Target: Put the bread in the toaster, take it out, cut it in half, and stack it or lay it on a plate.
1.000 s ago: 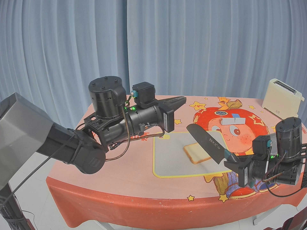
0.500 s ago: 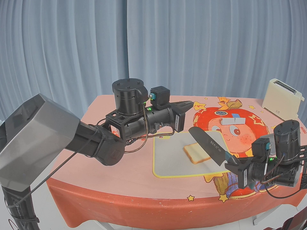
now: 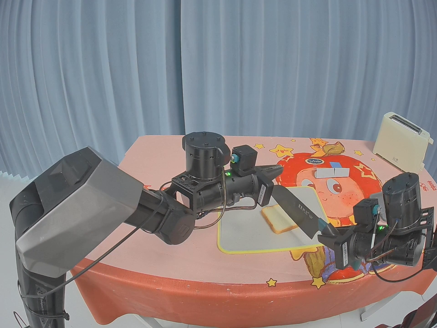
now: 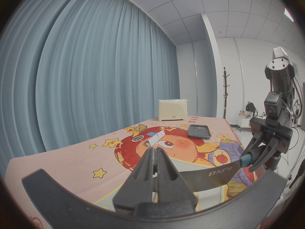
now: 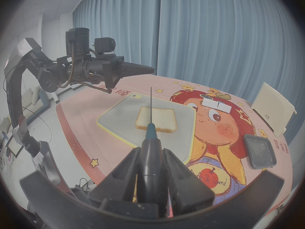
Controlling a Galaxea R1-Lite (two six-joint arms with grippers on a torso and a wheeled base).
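A slice of bread (image 3: 278, 218) (image 5: 155, 119) lies flat on the grey cutting board (image 3: 241, 231) (image 5: 117, 121). My right gripper (image 3: 330, 238) (image 5: 151, 150) is shut on the teal-collared handle of a dark knife (image 3: 296, 208) (image 4: 206, 177). The blade slants up and left over the bread, clear of it. My left gripper (image 3: 276, 170) (image 4: 155, 150) is shut with nothing in it. It hovers above the board's far edge, just beside the knife's tip. The cream toaster (image 3: 401, 141) (image 5: 271, 108) stands at the table's far right.
A small dark tray (image 5: 260, 150) (image 4: 199, 131) sits on the tablecloth between the board and the toaster. White and blue tags (image 3: 332, 171) lie on the cartoon print beyond the board. Blue curtains hang behind the table.
My left arm has swung right and forward, lowering its shut gripper from above the table's back middle to the knife's tip. The right arm and knife shifted slightly left.
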